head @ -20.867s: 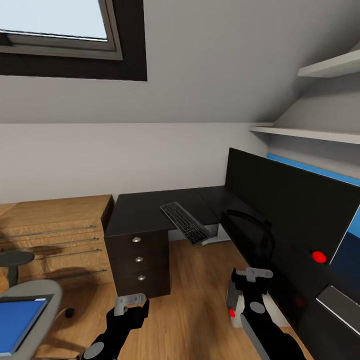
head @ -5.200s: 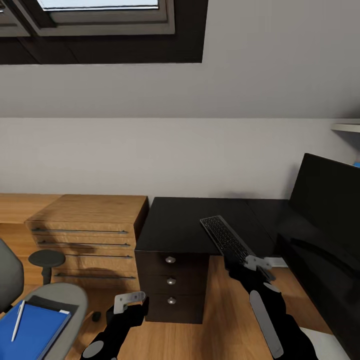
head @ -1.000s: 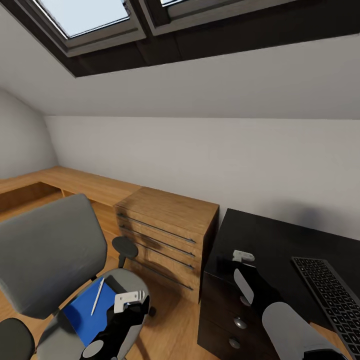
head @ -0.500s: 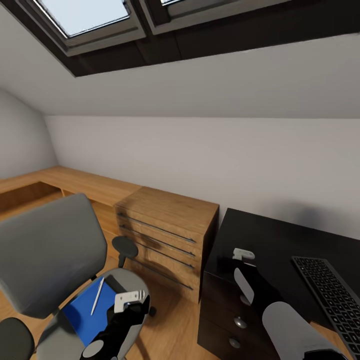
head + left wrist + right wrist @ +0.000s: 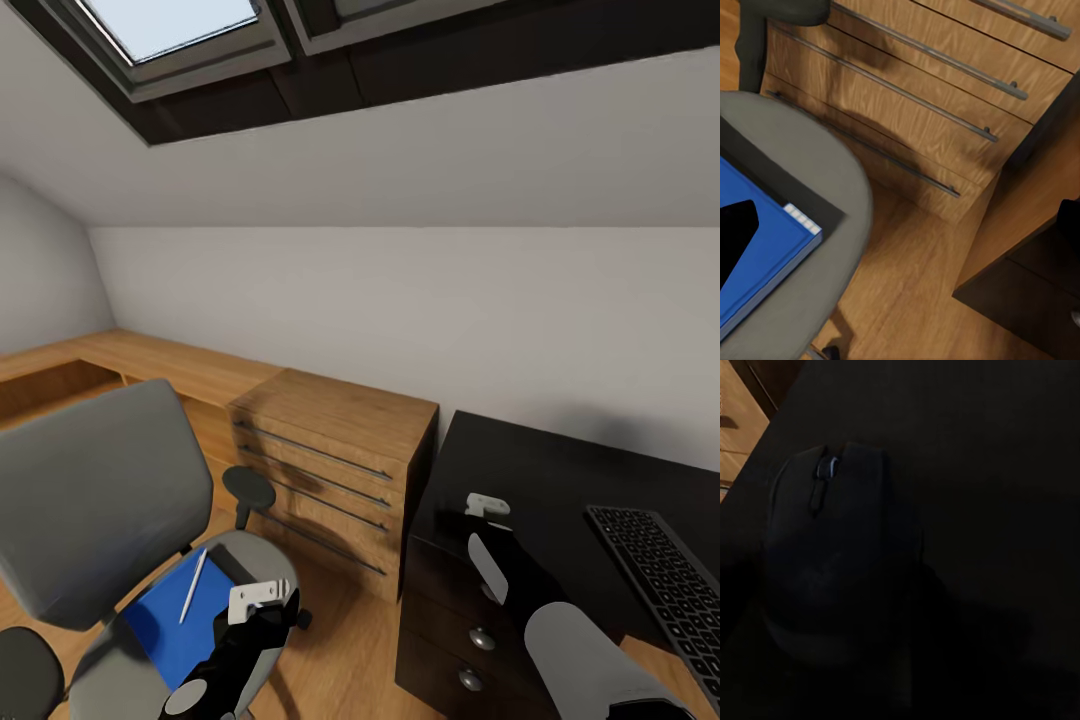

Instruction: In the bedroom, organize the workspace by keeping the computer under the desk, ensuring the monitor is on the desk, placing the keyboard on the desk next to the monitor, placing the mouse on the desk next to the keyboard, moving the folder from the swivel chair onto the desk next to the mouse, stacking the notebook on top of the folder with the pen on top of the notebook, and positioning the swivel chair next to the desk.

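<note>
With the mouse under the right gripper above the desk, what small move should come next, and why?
Probably bring the right gripper toward the keyboard and set the mouse down beside it. The mouse sits close before the wrist camera over the black desk, well apart from the keyboard.

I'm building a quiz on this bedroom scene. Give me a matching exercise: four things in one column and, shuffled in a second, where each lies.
Things:
1. thin pale pen
2. flat bright blue folder
3. small black rounded mouse
4. slim silver-grey keyboard with dark keys

Places:
A. on the grey padded swivel chair's seat
B. on the black desk top, by the right claw
C. on the stack on the chair seat
D. on the desk top, at the head view's right edge

Pairs: 1-C, 2-A, 3-B, 4-D
</note>
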Robot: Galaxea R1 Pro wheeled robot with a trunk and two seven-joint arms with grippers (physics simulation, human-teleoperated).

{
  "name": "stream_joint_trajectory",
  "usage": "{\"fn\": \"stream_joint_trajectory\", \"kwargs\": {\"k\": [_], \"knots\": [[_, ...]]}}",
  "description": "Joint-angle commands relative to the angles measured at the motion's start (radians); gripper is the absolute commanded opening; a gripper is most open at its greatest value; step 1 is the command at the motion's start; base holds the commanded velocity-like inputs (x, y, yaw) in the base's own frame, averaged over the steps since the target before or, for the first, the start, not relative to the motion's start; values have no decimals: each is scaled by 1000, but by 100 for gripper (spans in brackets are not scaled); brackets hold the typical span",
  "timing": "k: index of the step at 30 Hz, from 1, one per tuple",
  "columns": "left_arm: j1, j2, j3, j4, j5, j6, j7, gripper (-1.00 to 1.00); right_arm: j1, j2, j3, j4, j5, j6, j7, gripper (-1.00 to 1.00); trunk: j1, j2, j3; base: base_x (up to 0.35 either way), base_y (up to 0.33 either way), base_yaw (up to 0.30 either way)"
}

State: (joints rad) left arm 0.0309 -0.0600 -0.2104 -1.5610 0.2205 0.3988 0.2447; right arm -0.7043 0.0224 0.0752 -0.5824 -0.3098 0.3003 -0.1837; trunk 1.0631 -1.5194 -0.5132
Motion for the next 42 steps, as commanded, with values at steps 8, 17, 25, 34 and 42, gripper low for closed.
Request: {"fn": "stream_joint_trajectory", "kwargs": {"k": [8,17,25,34,42], "knots": [[0,0,-1,-1,11,5,8,100,0,-1,8,16,-17,9,-7,-100,0,-1,-1,0,0,0],[0,1,-1,1,10,5,8,100,0,-1,8,15,-17,9,-8,100,0,-1,-1,0,0,0],[0,2,-1,4,7,5,8,100,0,-1,8,-31,-17,9,-8,100,-19,34,15,0,0,0],[0,2,-1,6,7,5,8,100,0,-2,8,-45,-17,9,-8,100,-53,97,43,0,0,0],[0,2,-1,6,6,5,8,100,1,-2,8,-55,-17,9,-8,100,-84,153,68,0,0,0]]}}
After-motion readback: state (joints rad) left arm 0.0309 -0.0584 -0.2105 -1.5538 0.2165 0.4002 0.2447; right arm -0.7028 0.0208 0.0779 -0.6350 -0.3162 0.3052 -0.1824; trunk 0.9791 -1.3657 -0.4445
